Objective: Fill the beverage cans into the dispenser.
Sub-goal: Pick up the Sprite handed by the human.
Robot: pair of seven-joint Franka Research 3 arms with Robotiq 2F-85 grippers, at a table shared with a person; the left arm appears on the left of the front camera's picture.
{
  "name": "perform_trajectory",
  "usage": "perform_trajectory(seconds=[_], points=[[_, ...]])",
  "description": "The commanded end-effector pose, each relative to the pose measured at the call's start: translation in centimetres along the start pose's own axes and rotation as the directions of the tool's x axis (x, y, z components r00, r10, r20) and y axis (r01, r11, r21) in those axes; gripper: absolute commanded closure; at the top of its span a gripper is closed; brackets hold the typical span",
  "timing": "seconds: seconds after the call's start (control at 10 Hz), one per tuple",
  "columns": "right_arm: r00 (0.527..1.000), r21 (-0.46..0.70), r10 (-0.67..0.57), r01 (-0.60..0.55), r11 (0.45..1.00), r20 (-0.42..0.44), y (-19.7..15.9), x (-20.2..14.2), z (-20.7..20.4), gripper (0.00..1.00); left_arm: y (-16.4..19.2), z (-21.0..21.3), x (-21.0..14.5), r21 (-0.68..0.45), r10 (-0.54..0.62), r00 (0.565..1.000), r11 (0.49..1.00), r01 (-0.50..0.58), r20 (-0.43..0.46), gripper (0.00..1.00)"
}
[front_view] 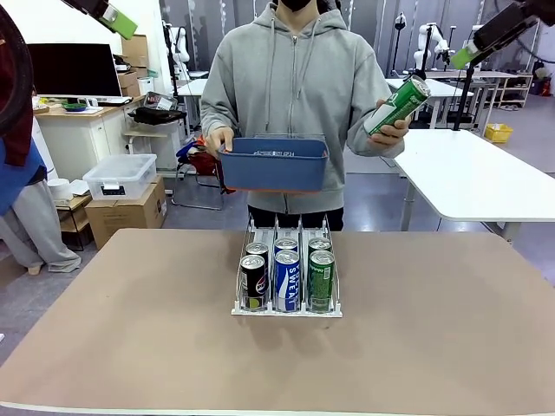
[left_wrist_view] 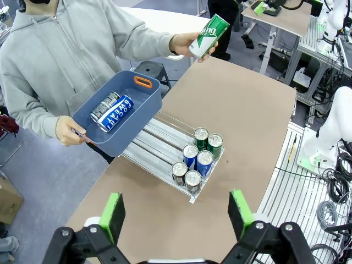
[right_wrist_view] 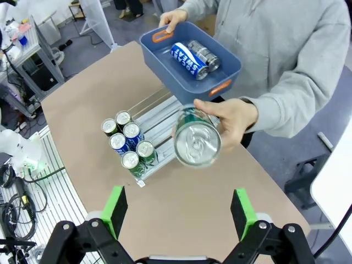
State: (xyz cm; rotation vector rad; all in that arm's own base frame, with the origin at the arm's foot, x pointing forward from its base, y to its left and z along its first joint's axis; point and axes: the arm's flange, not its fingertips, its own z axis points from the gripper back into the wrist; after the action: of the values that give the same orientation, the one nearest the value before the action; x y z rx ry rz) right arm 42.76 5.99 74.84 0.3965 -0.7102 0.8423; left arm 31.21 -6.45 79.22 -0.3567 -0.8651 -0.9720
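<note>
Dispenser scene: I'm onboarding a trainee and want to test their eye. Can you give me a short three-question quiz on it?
1. How many cans stand in the dispenser?
2. True or false: the blue bin rests on the table.
3. The raised can in the person's hand is: A black, B blue, C green.

Key: 1. Six, two per lane. 2. False, the person holds it above the table. 3. C.

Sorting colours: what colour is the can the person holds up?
The can is green, clearest in the left wrist view.
</note>
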Motion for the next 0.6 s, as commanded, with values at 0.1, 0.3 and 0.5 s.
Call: perform_trajectory(seconds=[0.1, 0.3, 0.5], points=[[0.999, 0.076, 0.033, -0.033, 0.997, -0.001, -0.4, 1.3, -1.3, 0.00, 0.1, 0.1, 0.0, 0.007, 0.003, 1.000, 1.000, -0.002, -0.001, 0.00], [0.999, 0.059, 0.048, -0.048, 0.997, 0.001, -1.1, 2.5, -3.3, 0.00, 0.1, 0.1, 0.0, 0.007, 0.003, 1.000, 1.000, -0.002, -0.001, 0.00], [0.998, 0.079, 0.051, -0.050, 0.996, -0.022, -1.1, 2.7, -4.0, 0.00, 0.1, 0.1, 0.0, 0.007, 0.003, 1.000, 1.000, -0.002, -0.001, 0.00]])
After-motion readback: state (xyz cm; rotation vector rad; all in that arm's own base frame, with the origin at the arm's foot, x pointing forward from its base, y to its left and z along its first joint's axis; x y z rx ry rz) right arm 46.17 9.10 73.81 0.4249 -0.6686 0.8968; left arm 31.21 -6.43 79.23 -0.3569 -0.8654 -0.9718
